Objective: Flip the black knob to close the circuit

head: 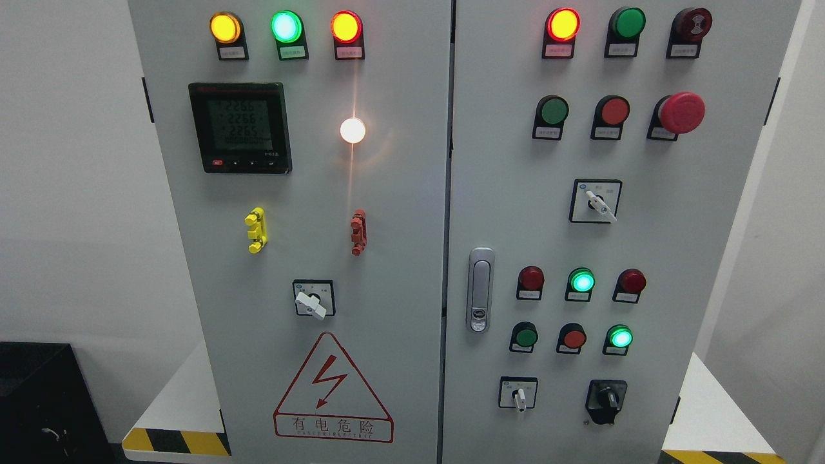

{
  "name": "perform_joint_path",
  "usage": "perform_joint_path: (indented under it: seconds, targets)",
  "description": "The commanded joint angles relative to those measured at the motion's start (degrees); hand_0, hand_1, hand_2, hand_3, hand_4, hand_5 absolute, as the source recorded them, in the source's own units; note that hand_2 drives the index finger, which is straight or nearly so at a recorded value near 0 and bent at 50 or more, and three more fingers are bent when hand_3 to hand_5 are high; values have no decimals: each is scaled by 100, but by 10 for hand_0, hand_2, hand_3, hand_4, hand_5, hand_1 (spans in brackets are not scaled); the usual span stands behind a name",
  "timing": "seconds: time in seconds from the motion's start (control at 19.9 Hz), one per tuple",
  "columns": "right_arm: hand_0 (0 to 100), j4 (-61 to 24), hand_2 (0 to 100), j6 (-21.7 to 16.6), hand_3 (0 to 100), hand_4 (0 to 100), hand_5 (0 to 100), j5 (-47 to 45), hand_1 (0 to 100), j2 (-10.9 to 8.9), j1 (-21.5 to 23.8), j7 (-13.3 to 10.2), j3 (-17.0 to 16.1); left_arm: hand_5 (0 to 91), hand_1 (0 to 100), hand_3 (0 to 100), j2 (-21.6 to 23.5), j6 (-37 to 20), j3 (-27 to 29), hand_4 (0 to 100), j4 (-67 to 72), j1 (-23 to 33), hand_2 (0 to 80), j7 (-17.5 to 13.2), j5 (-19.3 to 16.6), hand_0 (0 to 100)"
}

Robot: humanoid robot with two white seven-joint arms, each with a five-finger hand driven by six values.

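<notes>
You have not started yet: neither hand is in the frame, so you cannot tell their state. The black knob sits untouched at the lower right of the cabinet's right door, beside a white selector switch. The whole flip remains.

Left arm: out of my head camera's view, nothing of it along the lower left or bottom edge. Left hand: out of view, pose unrecorded. Right arm: out of view, nothing of it along the lower right or bottom edge. Right hand: out of view, pose unrecorded. Wrists and fingers, both sides: cannot be told from this view.
</notes>
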Motion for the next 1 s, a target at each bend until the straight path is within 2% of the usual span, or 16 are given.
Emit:
perform_joint_path:
  seconds: [0.0,0.95]
  targets:
    - [0,100,950,60,1000,1000,1000,87,0,-6,-269,-12,-36,0,556,0,-2,0,0,0,-167,132,0,-3,0,120]
    - [0,416,948,166,1000,1000,1000,210,0,-208,-744,94,-27,0,556,0,-2,0,0,0,-167,132,0,-3,0,120]
